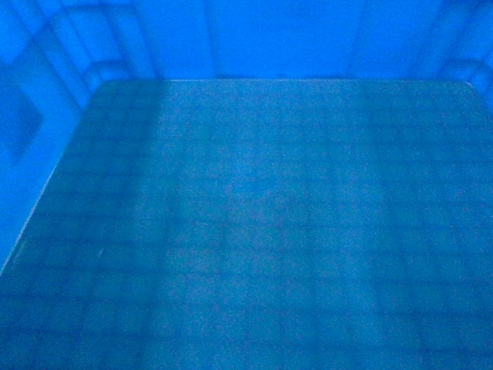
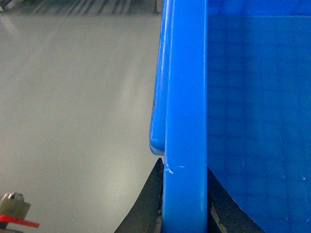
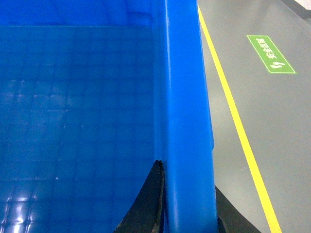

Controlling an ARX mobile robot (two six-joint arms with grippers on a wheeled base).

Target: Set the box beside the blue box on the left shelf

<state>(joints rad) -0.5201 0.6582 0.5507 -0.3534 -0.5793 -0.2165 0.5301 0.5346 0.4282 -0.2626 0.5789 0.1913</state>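
The box (image 1: 246,216), a bright-blue open crate, fills the whole head view; only its grid floor and inner walls show there. My left gripper (image 2: 184,194) is shut on the box's left rim (image 2: 184,97), one black finger on each side of the rim. My right gripper (image 3: 187,199) is shut on the box's right rim (image 3: 184,97) in the same way. Both wrist views show the floor far below the box, so it hangs in the air. The blue box on the left shelf and the shelf itself are out of view.
Grey floor (image 2: 73,121) lies under the left side. On the right, the grey floor carries a yellow line (image 3: 238,126) and a green sign (image 3: 270,54). A small red and metal part (image 2: 12,213) shows at the left wrist view's bottom corner.
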